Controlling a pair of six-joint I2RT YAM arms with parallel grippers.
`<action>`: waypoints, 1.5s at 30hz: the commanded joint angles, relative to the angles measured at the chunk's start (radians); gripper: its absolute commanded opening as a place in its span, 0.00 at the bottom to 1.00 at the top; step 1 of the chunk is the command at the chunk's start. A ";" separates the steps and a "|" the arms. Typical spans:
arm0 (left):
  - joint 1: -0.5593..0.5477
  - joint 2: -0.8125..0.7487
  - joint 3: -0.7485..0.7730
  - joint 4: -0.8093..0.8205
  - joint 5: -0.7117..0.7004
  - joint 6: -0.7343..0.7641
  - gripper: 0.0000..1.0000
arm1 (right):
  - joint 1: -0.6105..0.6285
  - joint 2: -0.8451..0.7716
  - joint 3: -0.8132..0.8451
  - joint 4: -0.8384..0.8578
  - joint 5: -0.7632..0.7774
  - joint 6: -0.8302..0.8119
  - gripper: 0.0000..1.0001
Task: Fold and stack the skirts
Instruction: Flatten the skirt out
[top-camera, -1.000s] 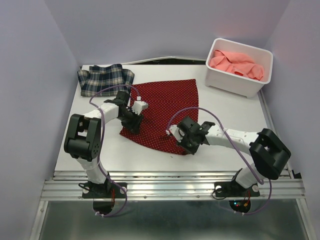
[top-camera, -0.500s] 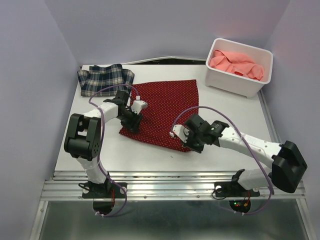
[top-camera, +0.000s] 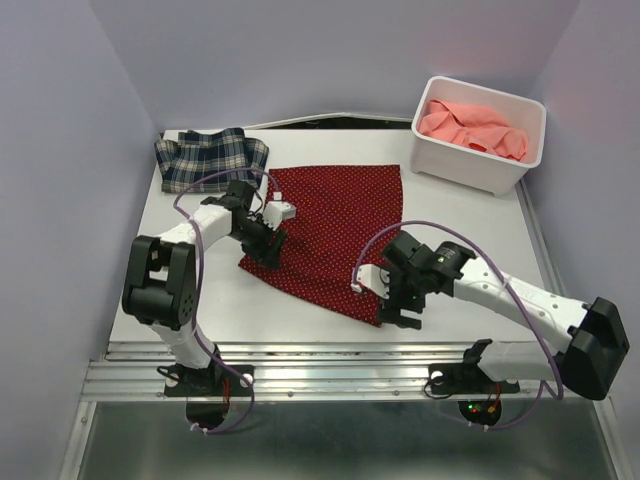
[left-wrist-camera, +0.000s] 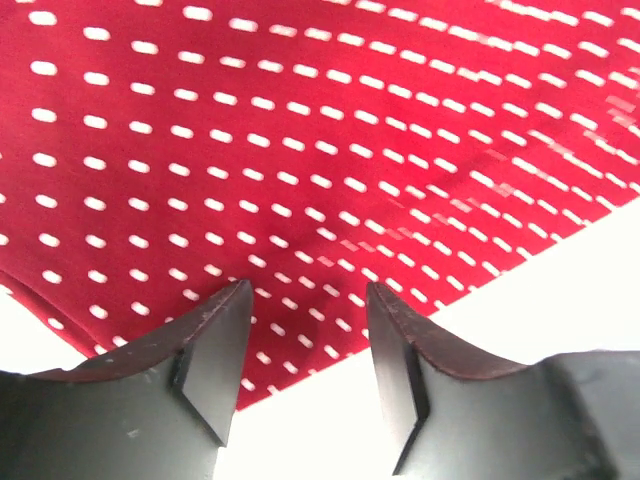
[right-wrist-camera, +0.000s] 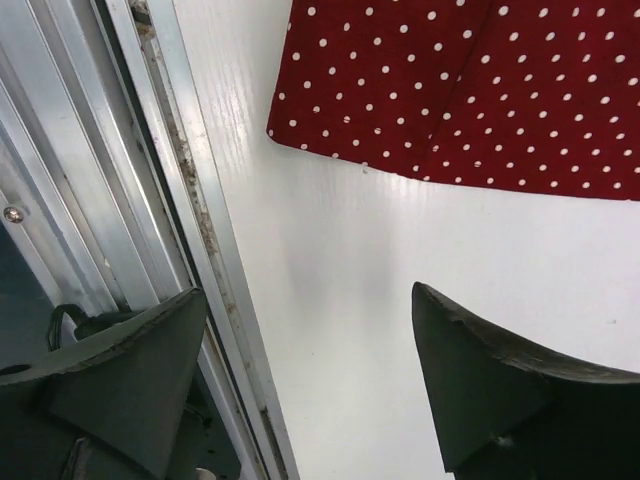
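The dark red skirt with white dots (top-camera: 330, 225) lies spread flat in the middle of the table. My left gripper (top-camera: 264, 242) sits at its left edge. In the left wrist view the gripper (left-wrist-camera: 308, 290) is open, and the skirt's hem (left-wrist-camera: 300, 180) runs under the gap with nothing pinched. My right gripper (top-camera: 397, 304) is by the skirt's near right corner. It (right-wrist-camera: 310, 292) stands wide open over bare table, just short of the red cloth (right-wrist-camera: 460, 80). The plaid skirt (top-camera: 210, 157) lies folded at the back left. The salmon-pink skirt (top-camera: 470, 127) is bunched inside the bin.
The white plastic bin (top-camera: 470, 170) stands at the back right corner. An aluminium rail (top-camera: 340, 360) runs along the table's near edge and shows close by my right fingers (right-wrist-camera: 160, 150). Purple cables loop over both arms.
My right gripper drew the red skirt's near corner toward the near right, then opened and let it go. The skirt lies longer and flatter. My left jaws widened slightly.
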 joint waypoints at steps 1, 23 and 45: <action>-0.011 -0.182 0.025 -0.122 0.137 0.107 0.62 | -0.010 0.013 0.129 0.010 0.021 0.004 0.88; -0.026 -0.139 -0.172 0.022 -0.315 0.196 0.45 | -0.129 0.554 0.192 0.322 0.040 0.049 0.61; -0.150 -0.329 0.162 -0.350 0.018 0.383 0.57 | -0.262 0.269 0.404 0.245 -0.064 -0.134 0.62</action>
